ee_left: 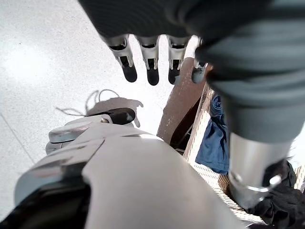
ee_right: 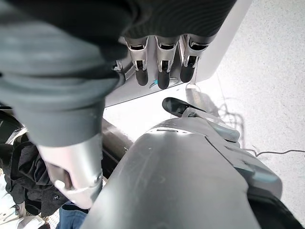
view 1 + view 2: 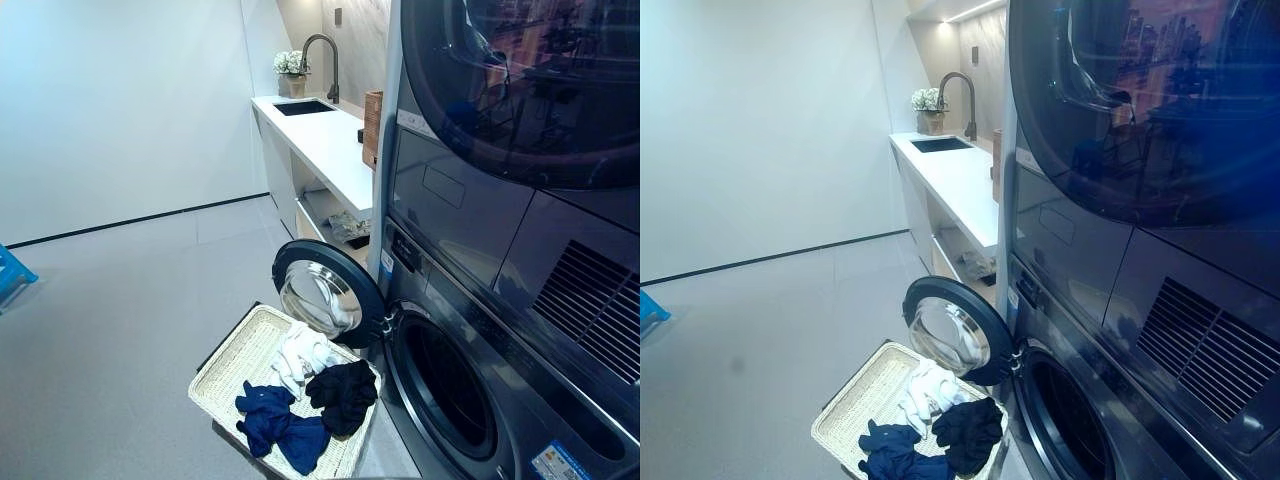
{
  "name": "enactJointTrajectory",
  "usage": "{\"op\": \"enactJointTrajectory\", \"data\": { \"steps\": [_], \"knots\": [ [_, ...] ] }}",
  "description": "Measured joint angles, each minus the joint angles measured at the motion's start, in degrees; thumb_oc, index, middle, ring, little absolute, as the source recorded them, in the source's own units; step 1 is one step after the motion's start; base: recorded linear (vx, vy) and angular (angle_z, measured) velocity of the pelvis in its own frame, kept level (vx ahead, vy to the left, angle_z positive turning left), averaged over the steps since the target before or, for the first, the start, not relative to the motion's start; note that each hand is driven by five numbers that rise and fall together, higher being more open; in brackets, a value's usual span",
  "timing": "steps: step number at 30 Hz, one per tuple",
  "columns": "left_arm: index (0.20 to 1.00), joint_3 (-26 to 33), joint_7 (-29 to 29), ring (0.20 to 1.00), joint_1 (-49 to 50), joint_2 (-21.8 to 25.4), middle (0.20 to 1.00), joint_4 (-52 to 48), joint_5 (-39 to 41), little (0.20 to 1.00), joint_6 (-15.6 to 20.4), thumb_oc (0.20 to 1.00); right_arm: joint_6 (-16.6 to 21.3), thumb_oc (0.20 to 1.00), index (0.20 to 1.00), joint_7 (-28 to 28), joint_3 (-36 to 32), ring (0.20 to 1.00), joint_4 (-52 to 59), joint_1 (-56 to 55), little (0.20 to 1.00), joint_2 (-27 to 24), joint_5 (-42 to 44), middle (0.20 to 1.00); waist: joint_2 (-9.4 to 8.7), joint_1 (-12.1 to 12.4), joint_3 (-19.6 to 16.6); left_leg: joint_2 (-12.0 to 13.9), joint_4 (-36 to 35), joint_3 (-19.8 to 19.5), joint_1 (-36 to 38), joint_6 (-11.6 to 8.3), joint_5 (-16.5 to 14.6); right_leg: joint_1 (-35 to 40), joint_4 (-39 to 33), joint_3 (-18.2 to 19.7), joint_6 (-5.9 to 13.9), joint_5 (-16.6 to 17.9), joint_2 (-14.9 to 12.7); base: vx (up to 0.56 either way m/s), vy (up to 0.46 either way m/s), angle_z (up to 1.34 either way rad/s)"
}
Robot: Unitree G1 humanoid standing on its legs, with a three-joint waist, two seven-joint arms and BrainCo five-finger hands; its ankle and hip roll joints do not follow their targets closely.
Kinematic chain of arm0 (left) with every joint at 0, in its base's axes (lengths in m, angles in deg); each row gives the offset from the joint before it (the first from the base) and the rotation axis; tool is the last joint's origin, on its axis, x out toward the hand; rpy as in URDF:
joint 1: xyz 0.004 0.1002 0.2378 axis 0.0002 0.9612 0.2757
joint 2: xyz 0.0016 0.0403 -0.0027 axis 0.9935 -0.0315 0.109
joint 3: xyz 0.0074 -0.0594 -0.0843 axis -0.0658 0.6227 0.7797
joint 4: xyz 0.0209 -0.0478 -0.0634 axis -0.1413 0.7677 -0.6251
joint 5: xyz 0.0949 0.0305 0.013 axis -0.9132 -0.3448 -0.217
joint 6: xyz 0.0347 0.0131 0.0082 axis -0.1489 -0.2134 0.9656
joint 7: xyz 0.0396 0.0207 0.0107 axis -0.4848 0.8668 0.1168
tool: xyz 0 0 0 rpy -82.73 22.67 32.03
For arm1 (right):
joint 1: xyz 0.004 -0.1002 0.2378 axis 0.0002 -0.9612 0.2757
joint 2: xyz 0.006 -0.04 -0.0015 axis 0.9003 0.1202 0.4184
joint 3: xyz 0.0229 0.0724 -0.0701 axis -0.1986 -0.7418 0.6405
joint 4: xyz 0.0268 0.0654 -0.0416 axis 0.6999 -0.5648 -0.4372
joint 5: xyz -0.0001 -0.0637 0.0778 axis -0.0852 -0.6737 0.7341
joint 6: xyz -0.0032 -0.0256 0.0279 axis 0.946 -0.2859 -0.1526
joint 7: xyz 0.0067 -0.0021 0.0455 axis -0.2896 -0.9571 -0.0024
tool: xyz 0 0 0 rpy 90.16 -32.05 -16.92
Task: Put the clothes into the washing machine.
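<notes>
A white woven basket (image 3: 225, 365) stands on a low dark brown stand in front of the washing machine (image 3: 445, 385), whose round door (image 3: 325, 295) is swung open to the left over the basket. In the basket lie a white garment (image 3: 305, 355), a black garment (image 3: 345, 392) and a dark blue garment (image 3: 280, 425). My left hand (image 1: 151, 67) hangs above the floor beside the basket, fingers straight and holding nothing; the blue garment (image 1: 214, 143) shows past it. My right hand (image 2: 162, 69) hangs the same way, fingers straight and empty, with the black garment (image 2: 28, 171) beyond it.
A dryer (image 3: 520, 80) is stacked on top of the washing machine. A white counter (image 3: 325, 145) with a sink, a tap and a flower pot runs along the wall behind. A blue object (image 3: 12, 272) lies at the far left on the grey floor.
</notes>
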Motion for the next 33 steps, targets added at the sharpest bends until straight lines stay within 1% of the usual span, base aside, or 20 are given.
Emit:
{"op": "enactJointTrajectory", "data": {
  "steps": [10, 33],
  "knots": [
    [1.0, 0.0, -1.8, 1.0, -0.1, 0.0, 1.0, 0.0, 0.0, 1.0, -0.2, 1.0, 0.0, 1.0, 1.0, 0.5, 0.0, 1.0, 0.0, 0.1, 1.0, 0.0, 0.0, 1.0, 0.0, 0.0, 0.0, 0.0, 0.0, -0.1, 0.0, 0.0, 0.0, 0.0, 0.0, 0.0, 0.0, 0.0, 0.0, 0.0, 0.0, 0.0],
    [1.0, 0.0, -1.3, 1.0, -0.2, -0.1, 1.0, 0.0, 0.2, 1.0, -0.5, 1.0, 0.0, 1.0, 1.0, 0.5, 0.1, 1.0, 0.0, 0.2, 1.0, 0.1, 0.0, 1.0, 0.09, 0.0, 0.0, 0.0, 0.0, -0.1, 0.0, 0.01, 0.0, 0.1, 0.0, 0.0, 0.0, 0.0, 0.0, 0.0, 0.0, 0.0]
  ]
}}
